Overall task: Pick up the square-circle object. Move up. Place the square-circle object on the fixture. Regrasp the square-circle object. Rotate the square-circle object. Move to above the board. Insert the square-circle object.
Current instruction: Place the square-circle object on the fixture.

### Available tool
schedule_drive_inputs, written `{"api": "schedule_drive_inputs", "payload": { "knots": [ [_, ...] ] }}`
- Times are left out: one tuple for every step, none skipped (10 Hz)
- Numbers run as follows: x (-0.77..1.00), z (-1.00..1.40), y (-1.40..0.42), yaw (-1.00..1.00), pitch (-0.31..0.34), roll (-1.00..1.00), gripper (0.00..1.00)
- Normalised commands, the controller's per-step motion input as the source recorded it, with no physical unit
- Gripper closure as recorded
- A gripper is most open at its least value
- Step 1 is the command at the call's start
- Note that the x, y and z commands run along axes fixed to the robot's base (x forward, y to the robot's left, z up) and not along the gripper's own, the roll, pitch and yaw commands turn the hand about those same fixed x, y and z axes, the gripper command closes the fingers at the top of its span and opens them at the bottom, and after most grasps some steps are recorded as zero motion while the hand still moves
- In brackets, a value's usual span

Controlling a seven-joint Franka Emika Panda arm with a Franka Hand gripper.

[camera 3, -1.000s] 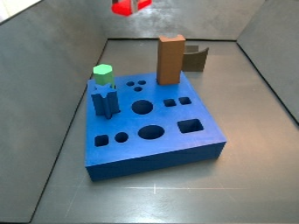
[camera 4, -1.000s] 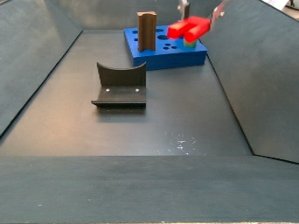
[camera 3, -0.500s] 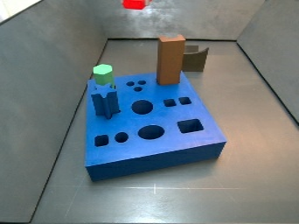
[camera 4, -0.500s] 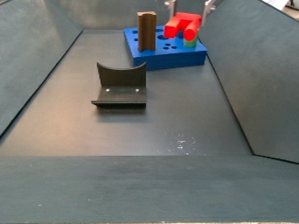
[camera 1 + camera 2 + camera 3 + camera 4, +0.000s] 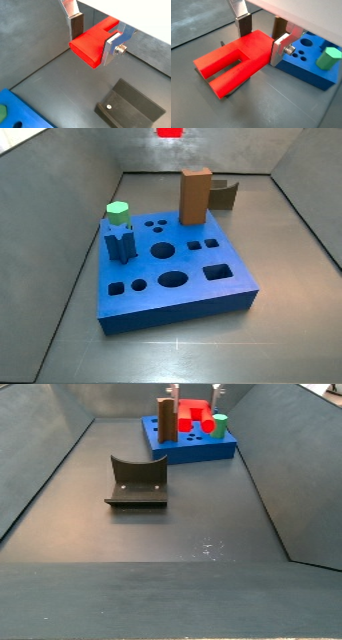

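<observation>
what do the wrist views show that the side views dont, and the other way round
Only the wrist views show the gripper clearly: flat silver fingers with dark pads clamped on the bright red forked square-circle object, held clear of the floor. Only the side views show the whole thick blue board with its round, square and oval holes, and the tall brown rectangular block standing on it. Both share the red object, part of the board, the green-topped hexagonal peg and the dark L-shaped fixture.
</observation>
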Motion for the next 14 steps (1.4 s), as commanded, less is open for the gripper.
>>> {"api": "schedule_drive_inputs", "payload": {
  "knots": [
    [1.00, 0.01, 0.05, 0.12, 0.181, 0.03, 1.00],
    [1.00, 0.01, 0.05, 0.08, 0.180, 0.04, 1.00],
    [1.00, 0.00, 0.04, 0.06, 0.173, 0.05, 1.00],
    [1.00, 0.00, 0.04, 0.04, 0.170, 0.06, 1.00],
    [1.00, 0.00, 0.03, 0.04, 0.174, 0.07, 1.00],
    [1.00, -0.05, -0.05, -0.02, -0.058, -1.00, 1.00],
    [1.00, -0.05, -0.05, -0.03, -0.057, -1.00, 1.00],
    [1.00, -0.04, -0.01, -0.04, -0.050, -1.00, 1.00],
    [0.90, -0.01, 0.01, -0.04, -0.024, -1.00, 1.00],
    [0.79, 0.00, 0.02, -0.04, -0.001, -1.00, 1.00],
    [0.68, -0.01, 0.03, -0.04, 0.013, -1.00, 1.00],
    [0.57, -0.01, 0.03, -0.05, 0.026, -1.00, 1.00],
    [0.42, -0.01, 0.04, -0.06, 0.048, -1.00, 1.00],
    [0.31, -0.01, 0.04, -0.07, 0.062, -0.92, 1.00]
  ]
}}
